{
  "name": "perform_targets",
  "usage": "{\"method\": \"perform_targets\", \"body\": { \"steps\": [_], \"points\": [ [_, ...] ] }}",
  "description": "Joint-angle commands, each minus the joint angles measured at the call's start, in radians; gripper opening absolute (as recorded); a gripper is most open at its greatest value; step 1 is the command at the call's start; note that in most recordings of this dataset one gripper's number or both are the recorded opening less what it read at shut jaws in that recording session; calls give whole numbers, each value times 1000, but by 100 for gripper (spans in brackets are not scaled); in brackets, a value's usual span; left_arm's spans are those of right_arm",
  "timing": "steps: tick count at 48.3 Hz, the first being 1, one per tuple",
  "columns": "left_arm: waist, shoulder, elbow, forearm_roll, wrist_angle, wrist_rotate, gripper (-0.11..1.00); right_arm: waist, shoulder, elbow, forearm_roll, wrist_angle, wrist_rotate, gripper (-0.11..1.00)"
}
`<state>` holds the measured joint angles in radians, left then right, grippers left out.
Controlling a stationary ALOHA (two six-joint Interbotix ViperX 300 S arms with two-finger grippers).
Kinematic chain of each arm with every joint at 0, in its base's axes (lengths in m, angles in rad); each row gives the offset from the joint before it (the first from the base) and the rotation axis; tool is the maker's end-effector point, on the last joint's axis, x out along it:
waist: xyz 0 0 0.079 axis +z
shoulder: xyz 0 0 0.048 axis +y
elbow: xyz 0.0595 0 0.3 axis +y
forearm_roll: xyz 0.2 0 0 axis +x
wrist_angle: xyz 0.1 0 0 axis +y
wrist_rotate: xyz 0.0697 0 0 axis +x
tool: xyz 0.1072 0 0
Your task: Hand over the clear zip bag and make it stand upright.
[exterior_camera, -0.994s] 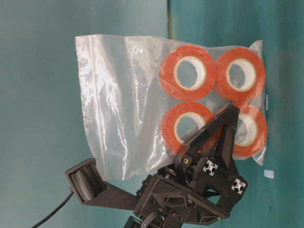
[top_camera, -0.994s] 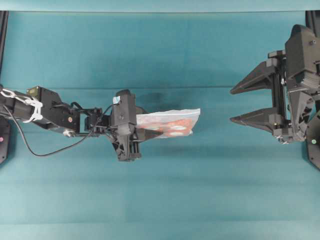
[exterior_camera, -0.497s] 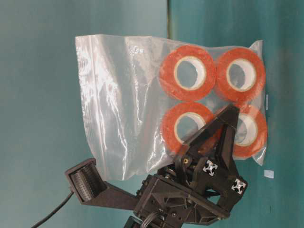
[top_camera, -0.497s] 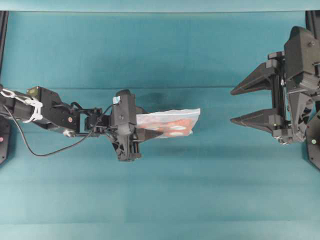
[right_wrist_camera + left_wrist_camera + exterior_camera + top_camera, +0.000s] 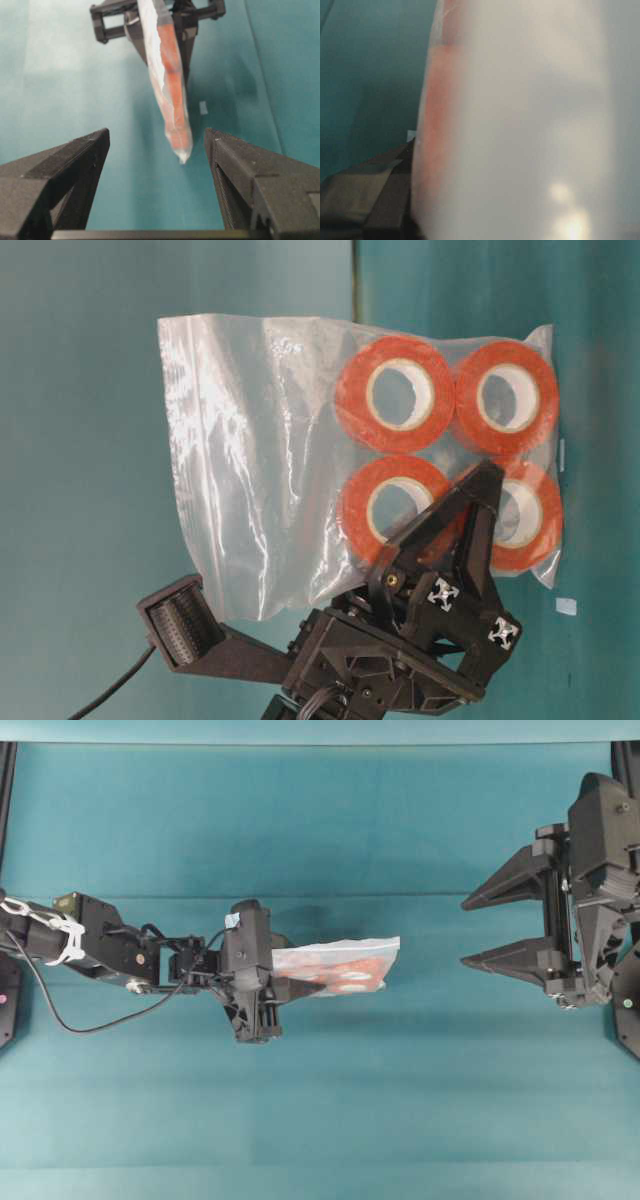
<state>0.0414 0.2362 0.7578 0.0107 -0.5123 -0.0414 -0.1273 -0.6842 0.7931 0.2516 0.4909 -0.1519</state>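
The clear zip bag (image 5: 340,965) hangs in the air over the teal table, with orange rolls with white cores (image 5: 395,395) bunched at one side. My left gripper (image 5: 300,982) is shut on the bag's left end, near the rolls. In the left wrist view the bag (image 5: 520,120) is a blur that fills the lens. My right gripper (image 5: 465,932) is wide open and faces the bag's free edge across a short gap. In the right wrist view the bag (image 5: 172,90) hangs edge-on, its tip just beyond the right gripper (image 5: 156,132) and nearer the right finger.
A small white scrap (image 5: 203,107) lies on the teal table (image 5: 320,1120) under the bag. Black frame posts stand at the far left (image 5: 6,760) and far right (image 5: 628,755) edges.
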Motion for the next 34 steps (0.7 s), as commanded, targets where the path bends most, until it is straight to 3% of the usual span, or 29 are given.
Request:
{"method": "perform_targets", "body": {
  "steps": [1,34],
  "points": [
    [-6,-14,-6,2,-3,0,25,2,-5,-8,2,-8,11,83],
    [-9,-14,-8,2,-3,0,25,2,-5,-5,2,-15,11,83]
  ]
}}
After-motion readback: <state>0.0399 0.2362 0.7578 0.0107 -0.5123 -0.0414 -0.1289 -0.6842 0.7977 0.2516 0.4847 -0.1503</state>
